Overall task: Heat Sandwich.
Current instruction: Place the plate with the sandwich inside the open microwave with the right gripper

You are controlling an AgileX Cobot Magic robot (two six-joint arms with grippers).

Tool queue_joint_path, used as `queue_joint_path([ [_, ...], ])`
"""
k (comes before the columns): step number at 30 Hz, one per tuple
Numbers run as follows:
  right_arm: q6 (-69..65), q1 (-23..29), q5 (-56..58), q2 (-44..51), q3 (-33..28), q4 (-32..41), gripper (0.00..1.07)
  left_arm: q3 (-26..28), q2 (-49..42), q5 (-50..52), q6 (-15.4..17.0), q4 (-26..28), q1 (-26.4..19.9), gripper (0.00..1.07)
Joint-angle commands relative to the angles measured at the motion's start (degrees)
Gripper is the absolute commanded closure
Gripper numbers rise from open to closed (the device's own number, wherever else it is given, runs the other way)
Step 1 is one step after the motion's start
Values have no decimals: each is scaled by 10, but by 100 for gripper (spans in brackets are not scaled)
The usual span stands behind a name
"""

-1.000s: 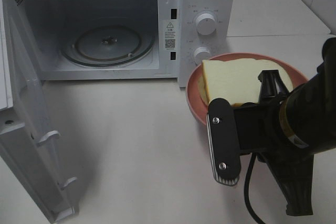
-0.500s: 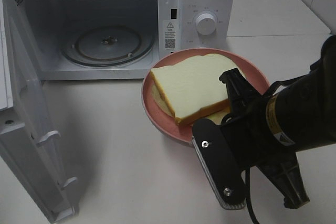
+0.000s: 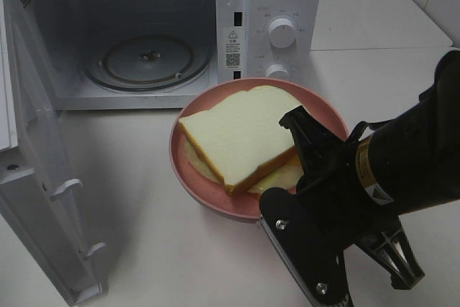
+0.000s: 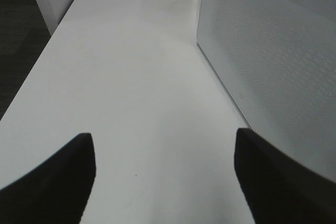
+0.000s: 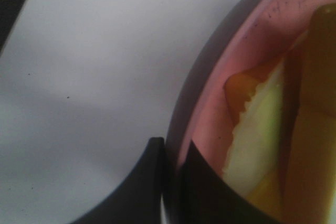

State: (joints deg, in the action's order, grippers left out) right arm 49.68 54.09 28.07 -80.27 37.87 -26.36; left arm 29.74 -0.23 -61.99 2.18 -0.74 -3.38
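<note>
The sandwich (image 3: pixel 241 134), pale bread with a tan crust and yellow filling, lies on a round pink plate (image 3: pixel 188 177). My right gripper (image 3: pixel 297 129) is shut on the plate's right rim and holds it above the table, in front of the open microwave (image 3: pixel 280 5). In the right wrist view the fingers (image 5: pixel 152 187) pinch the plate rim (image 5: pixel 210 77), with the sandwich (image 5: pixel 262 129) beside them. My left gripper (image 4: pixel 165 182) is open and empty over the bare table beside the microwave's side wall (image 4: pixel 273 72). It does not show in the exterior view.
The microwave door (image 3: pixel 39 177) swings out to the left front. The glass turntable (image 3: pixel 147 59) inside is bare. Two knobs (image 3: pixel 282 31) sit on the control panel behind the plate. The white table (image 3: pixel 172 249) stretches in front.
My right gripper has carried the plate with the sandwich to the left, from in front of the control panel towards the microwave opening, and has turned.
</note>
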Motion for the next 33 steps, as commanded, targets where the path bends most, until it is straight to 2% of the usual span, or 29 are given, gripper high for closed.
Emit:
queue_joint_path([
  [1,10,3,-9,-17,3,-2,107,-2,-2,7,-1,0,4,36],
  [8,4,3,-12,-53,45,-2,107,-2,-2,7,-1,0,4,36],
  [12,4,3,-15,-105,104,-5,107,-2,-2,7,-1,0,4,36],
  [33,9,-1,-15,-268,314,-1,107,-2,-2,7,-1,0,4,36],
])
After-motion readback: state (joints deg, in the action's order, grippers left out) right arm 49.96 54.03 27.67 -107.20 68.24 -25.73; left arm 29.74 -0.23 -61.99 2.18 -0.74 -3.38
